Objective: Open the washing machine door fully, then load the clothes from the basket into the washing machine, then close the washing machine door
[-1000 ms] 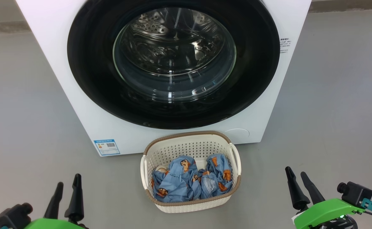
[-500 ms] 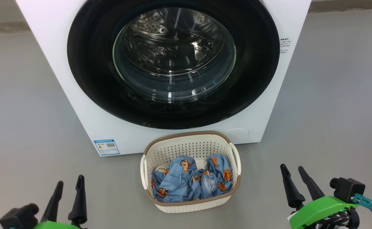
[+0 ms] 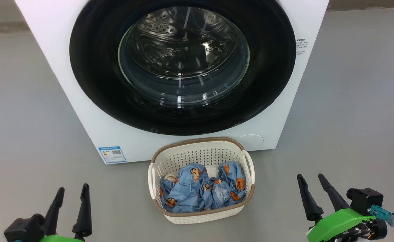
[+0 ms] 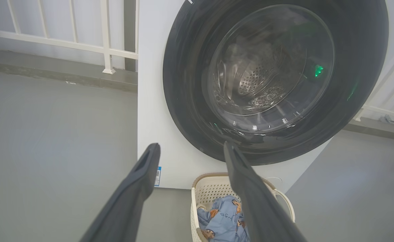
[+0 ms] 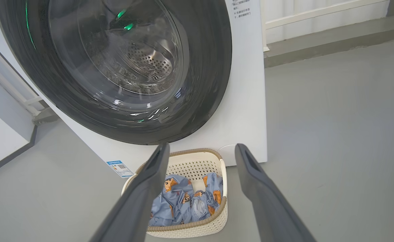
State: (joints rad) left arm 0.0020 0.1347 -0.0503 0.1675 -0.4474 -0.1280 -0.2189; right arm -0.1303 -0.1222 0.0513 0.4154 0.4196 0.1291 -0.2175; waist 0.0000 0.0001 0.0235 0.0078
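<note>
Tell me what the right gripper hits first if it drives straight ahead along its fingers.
Probably the washing machine door: the right gripper, jaws open, aims at its black ring, passing above the basket. Depth is hard to judge.

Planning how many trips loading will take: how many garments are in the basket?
2. One garment fills the left half of the basket; the other garment sits in its right half, touching the first. A smaller piece could be hidden underneath.
</note>
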